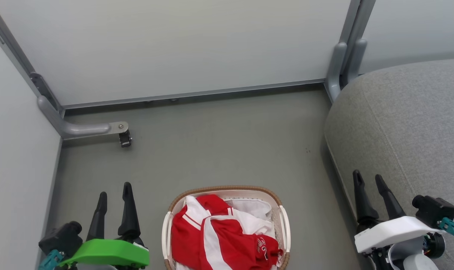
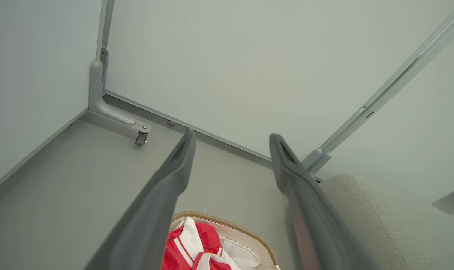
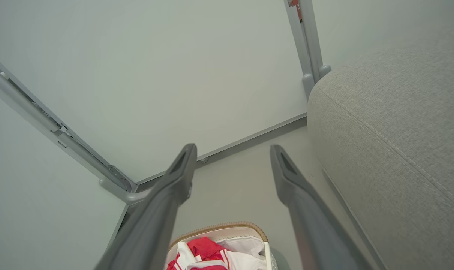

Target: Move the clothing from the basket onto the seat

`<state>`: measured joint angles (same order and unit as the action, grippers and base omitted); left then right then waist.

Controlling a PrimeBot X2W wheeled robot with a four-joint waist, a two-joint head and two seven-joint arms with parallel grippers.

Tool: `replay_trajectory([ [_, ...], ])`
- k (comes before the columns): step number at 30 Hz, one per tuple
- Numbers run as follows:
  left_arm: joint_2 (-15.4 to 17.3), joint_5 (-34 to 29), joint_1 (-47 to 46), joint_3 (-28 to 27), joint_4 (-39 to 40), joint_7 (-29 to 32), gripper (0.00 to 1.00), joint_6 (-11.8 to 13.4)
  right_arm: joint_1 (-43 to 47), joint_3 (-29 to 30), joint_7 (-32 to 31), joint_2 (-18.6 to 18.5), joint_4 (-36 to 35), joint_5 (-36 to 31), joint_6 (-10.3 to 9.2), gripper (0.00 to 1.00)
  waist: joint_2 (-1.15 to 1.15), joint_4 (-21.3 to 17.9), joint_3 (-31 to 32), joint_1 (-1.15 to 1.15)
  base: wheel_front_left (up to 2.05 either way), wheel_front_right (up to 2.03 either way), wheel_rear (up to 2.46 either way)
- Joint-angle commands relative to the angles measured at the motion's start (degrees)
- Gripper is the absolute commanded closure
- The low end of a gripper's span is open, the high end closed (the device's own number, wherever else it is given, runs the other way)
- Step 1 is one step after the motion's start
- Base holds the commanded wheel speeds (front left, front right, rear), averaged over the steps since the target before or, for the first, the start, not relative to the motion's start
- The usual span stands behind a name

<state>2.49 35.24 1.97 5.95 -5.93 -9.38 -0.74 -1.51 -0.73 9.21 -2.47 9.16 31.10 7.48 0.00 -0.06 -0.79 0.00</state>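
Note:
The white basket [image 1: 284,221] with a brown woven rim stands on the floor at the bottom middle of the head view. Red and white clothing [image 1: 219,236] is piled inside it, with a white print on one red fold. The grey seat [image 1: 410,123] rises at the right. My left gripper [image 1: 114,190] hangs open to the left of the basket, nothing between its fingers. To the basket's right, my right gripper [image 1: 368,179] is open over the seat's edge. The wrist views show the basket [image 2: 227,224] [image 3: 219,226], the clothing [image 2: 197,243] [image 3: 204,249] and the seat [image 2: 380,217] [image 3: 395,123] beyond open fingers.
Pale partition walls [image 1: 182,45] close the space at the back and left. A grey metal foot with a small caster [image 1: 125,139] juts onto the floor at the left corner. A grey post [image 1: 343,63] stands at the back beside the seat.

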Motion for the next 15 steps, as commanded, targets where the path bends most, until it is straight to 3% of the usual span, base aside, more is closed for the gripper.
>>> replay_trajectory([
  [1,0.4,-1.5,0.7,0.3,0.2,-0.5,0.0,0.3,0.6,-0.2,0.7,-0.3,-0.2,-1.9,0.01,0.0,0.0,0.0,0.0,0.0,0.0,0.0,0.0],
  [15,0.5,-7.8,1.7,1.4,-1.0,-2.4,0.0,0.8,1.0,-1.1,2.6,-0.4,0.8,-9.6,0.02,0.0,0.0,0.1,0.0,0.0,0.0,0.0,0.0],
])
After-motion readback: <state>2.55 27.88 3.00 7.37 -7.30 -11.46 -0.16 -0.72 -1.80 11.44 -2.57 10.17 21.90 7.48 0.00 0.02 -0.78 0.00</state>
